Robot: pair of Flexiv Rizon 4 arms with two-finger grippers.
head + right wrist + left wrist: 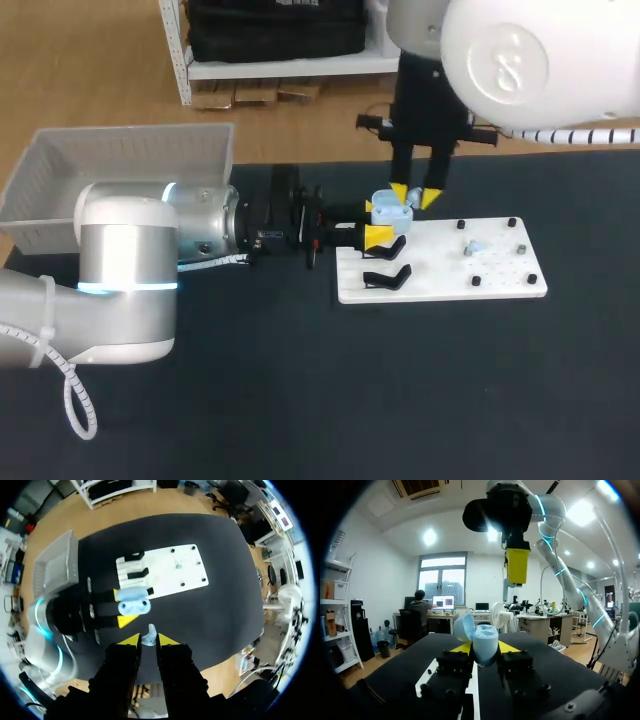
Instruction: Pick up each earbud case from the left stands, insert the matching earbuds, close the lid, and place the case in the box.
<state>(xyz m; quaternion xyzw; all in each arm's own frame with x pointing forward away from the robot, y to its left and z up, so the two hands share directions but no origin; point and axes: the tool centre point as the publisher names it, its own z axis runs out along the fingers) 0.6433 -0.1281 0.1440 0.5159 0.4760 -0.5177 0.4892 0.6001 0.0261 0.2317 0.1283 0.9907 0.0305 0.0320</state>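
Observation:
A light blue earbud case with its lid open is held above the left end of the white board, my left gripper shut on its sides. In the left wrist view the case sits between the yellow tips with the lid tilted back. My right gripper hangs just above the case, shut on a small pale blue earbud. From the right wrist the open case lies directly ahead of the earbud. Another earbud rests on the board.
Two black stands stand at the board's left end and small black pegs dot its right half. A white basket sits at the table's far left corner. The dark mat in front of the board is bare.

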